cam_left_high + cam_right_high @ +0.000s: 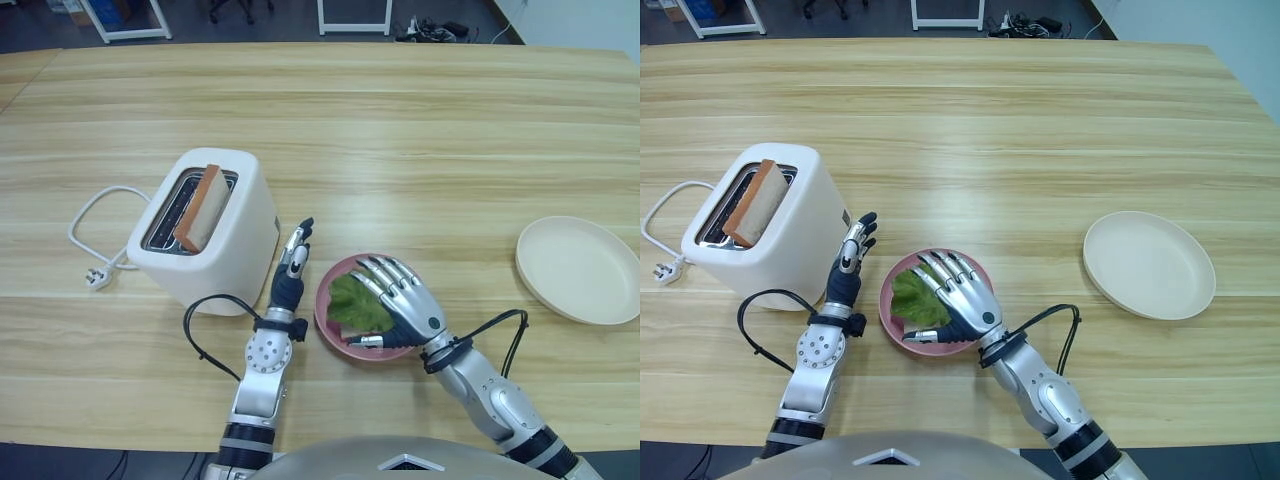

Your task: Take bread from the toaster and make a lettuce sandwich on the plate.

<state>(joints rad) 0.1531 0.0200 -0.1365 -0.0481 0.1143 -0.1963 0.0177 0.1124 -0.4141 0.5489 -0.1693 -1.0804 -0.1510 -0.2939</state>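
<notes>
Left robot hand (293,262): dark fingers with silver plates, black cuff at the wrist. Under it sits a round silver wrist housing (268,352) with a ring of small dots on its face, probably screw heads. Left cable (187,325) is black and loops out from the cuff. Left forearm (255,400) is silver-grey with a black ring at its base.

Right robot hand (400,300): silver shell plates, black joints, one dark dot on the back. Right cable (518,313) is black and loops at the wrist. Right forearm (490,400) is grey with a dark band lower down.
</notes>
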